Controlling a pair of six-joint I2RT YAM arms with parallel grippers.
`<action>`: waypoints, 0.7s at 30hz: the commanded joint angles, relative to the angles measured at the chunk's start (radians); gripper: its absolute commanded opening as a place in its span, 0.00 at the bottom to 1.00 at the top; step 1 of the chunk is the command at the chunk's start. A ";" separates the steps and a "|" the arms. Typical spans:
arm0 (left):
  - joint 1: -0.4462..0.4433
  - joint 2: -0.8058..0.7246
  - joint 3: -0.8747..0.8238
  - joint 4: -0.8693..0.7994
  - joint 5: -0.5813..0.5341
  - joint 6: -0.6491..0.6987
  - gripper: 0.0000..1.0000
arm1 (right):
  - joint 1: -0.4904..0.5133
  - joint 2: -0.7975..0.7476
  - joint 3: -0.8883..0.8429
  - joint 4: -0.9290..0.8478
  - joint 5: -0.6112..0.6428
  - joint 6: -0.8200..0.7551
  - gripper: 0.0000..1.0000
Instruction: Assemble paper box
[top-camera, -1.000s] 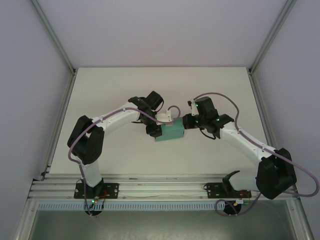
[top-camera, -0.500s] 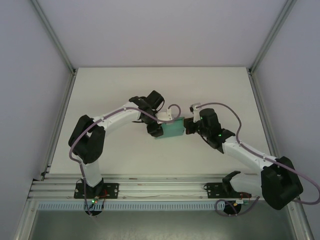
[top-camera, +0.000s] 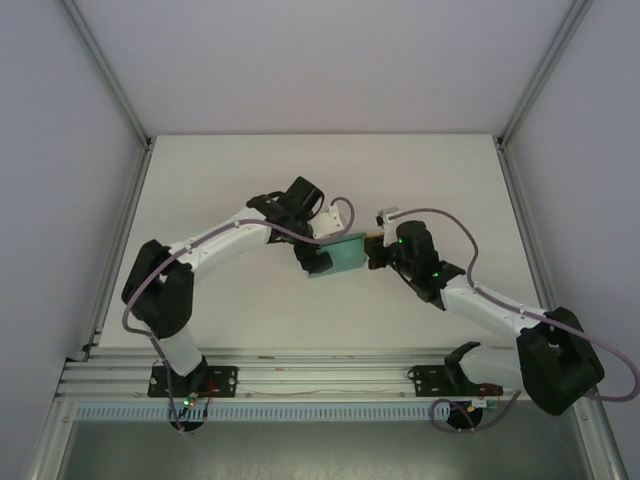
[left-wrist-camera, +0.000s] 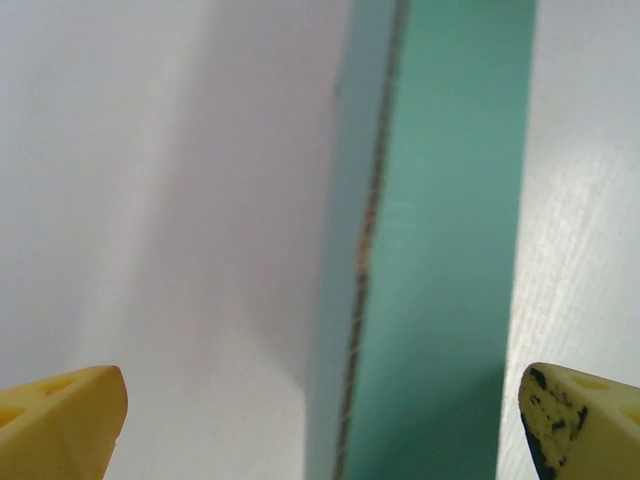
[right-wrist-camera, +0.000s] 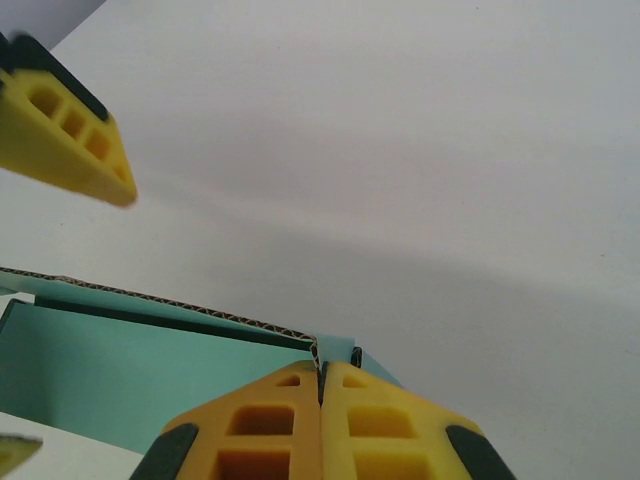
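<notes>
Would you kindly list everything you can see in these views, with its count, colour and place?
paper box: one, teal-green, mid-table between the two grippers
table: one, white, beneath both arms
frame rail: one, silver, along the table's near edge
walls: three, pale grey-white, left, far and right of the table
cables: two, greyish purple, one running along each arm
arms: two, white with black joints, reaching in from the near edge
left gripper: one, yellow fingertips, open, one fingertip either side of the box's left end
right gripper: one, yellow fingertips, shut on the card edge at the box's right end
</notes>
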 joint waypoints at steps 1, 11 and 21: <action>0.019 -0.071 -0.038 0.087 -0.121 -0.174 1.00 | 0.031 0.041 -0.038 -0.100 0.060 -0.021 0.00; 0.031 -0.301 -0.271 0.173 -0.234 -0.497 0.84 | 0.079 0.108 0.026 -0.181 0.196 -0.007 0.00; 0.031 -0.280 -0.259 0.175 -0.181 -0.566 0.49 | 0.141 0.134 0.089 -0.240 0.274 0.001 0.00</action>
